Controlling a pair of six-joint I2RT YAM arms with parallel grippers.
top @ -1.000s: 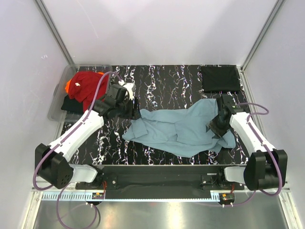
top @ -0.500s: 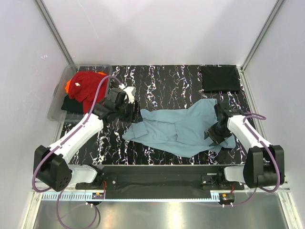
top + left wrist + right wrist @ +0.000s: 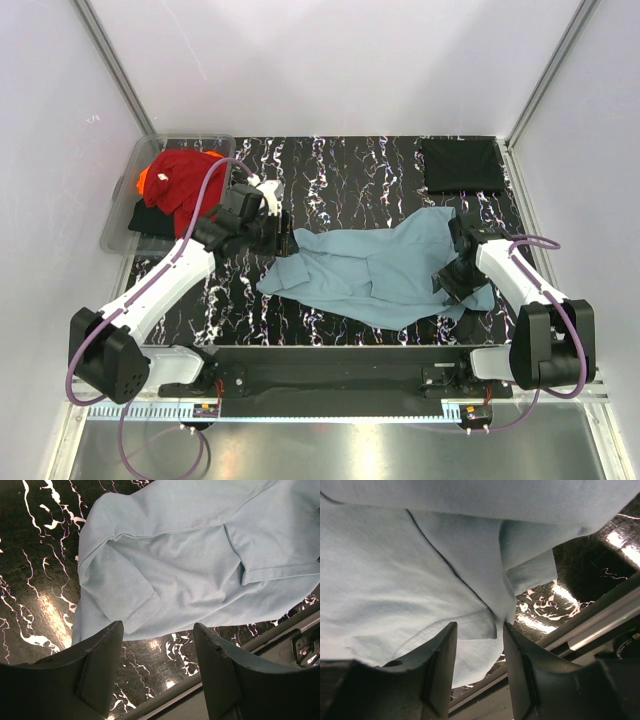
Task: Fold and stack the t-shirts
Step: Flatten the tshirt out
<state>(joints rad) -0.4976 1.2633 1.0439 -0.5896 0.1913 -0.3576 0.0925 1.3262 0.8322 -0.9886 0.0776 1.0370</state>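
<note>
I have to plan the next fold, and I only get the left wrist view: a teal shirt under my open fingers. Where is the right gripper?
Observer: The right gripper is low over the near right edge of the teal shirt, with its jaws apart.
Operator: Is anything folded already?
Observer: One folded black shirt lies at the far right corner of the table.
Operator: Are there more shirts to do?
Observer: Yes. A clear tub at the far left holds a red shirt over a second black shirt, with some orange cloth showing.
</note>
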